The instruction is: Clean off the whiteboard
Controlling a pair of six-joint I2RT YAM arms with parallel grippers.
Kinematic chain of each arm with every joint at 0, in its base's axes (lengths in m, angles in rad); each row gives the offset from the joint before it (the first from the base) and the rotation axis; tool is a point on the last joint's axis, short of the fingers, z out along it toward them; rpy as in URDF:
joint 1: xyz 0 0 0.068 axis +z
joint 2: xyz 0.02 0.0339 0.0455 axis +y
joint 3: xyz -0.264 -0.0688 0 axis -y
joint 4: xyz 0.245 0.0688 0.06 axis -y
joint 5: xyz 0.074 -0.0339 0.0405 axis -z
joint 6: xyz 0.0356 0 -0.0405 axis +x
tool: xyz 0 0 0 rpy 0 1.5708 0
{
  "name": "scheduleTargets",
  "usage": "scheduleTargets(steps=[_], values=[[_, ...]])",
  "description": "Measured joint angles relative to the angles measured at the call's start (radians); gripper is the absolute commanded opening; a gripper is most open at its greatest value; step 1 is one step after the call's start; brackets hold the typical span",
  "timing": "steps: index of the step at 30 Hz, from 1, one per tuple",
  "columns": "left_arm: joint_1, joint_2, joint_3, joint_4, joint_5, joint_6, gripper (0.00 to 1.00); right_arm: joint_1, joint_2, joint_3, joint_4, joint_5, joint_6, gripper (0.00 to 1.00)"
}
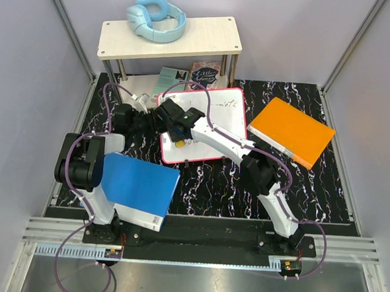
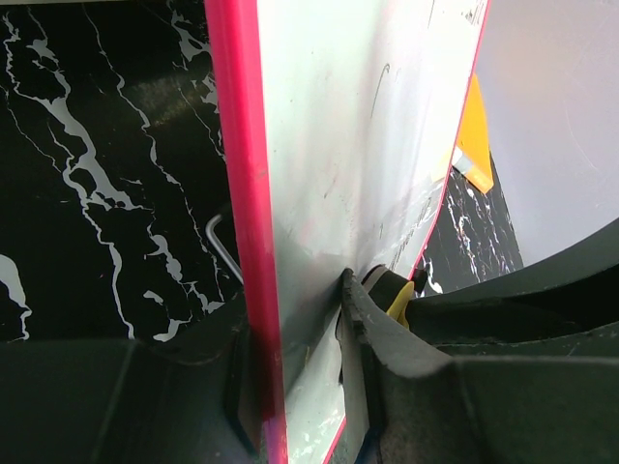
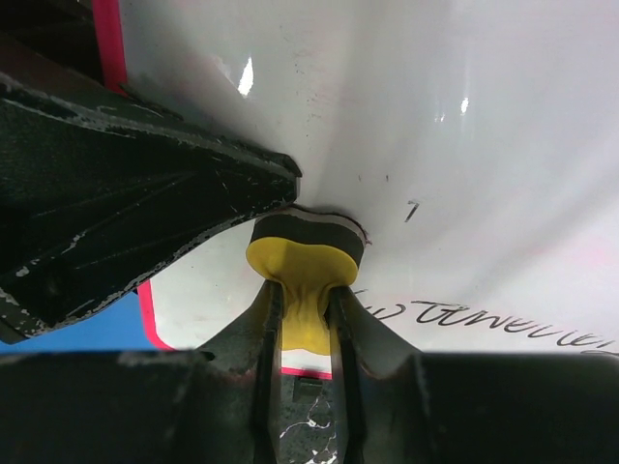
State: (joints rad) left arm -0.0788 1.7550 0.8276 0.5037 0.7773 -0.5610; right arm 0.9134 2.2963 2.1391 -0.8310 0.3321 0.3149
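Note:
The whiteboard (image 1: 223, 118), white with a red-pink rim, lies mid-table, tilted, with dark handwriting (image 3: 484, 324) near its lower edge and fainter marks at its top. My left gripper (image 1: 155, 122) is shut on the board's left edge; in the left wrist view (image 2: 300, 387) its jaws clamp the rim, with the board (image 2: 348, 145) running away from them. My right gripper (image 1: 177, 130) is shut on a yellow eraser (image 3: 305, 256), and the eraser's black pad presses on the board (image 3: 435, 126) beside the left gripper's finger (image 3: 126, 213). The eraser also shows in the left wrist view (image 2: 399, 302).
A blue book (image 1: 139, 189) lies at the front left, under the left arm. An orange book (image 1: 292, 131) lies at the right. A white shelf (image 1: 172, 39) at the back holds light-blue headphones (image 1: 156, 16). Two small books (image 1: 205, 72) lie under it.

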Motion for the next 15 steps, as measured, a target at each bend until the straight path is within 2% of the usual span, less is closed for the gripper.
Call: scheduleTargets(steps=[7,15], values=[[0.000,0.000,0.000,-0.001,0.000,0.001,0.00,0.005,-0.019,-0.044,0.031,0.017,-0.006,0.00],[-0.007,0.001,0.000,0.000,-0.001,0.008,0.00,0.033,-0.083,-0.201,0.079,0.074,-0.029,0.00]])
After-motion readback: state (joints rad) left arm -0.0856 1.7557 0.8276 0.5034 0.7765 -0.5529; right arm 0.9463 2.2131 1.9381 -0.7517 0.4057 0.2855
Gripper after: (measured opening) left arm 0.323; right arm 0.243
